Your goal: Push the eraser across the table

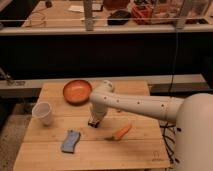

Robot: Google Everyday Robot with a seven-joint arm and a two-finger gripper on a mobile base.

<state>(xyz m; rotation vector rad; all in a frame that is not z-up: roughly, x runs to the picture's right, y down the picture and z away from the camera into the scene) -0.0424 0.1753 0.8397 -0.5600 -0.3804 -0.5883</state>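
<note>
The light wooden table (130, 150) fills the lower half of the camera view. My white arm reaches in from the right and bends down near the table's middle. The gripper (94, 119) points down at the tabletop, just below the orange bowl. A small dark block, the eraser (92, 124), lies right at the gripper's tip, touching it or nearly so. The gripper hides most of the eraser.
An orange bowl (77, 91) sits at the back left of centre. A white cup (43, 113) stands at the left. A blue wavy-edged sponge (70, 140) lies front left. A carrot (121, 132) lies right of the gripper. A dark counter runs behind the table.
</note>
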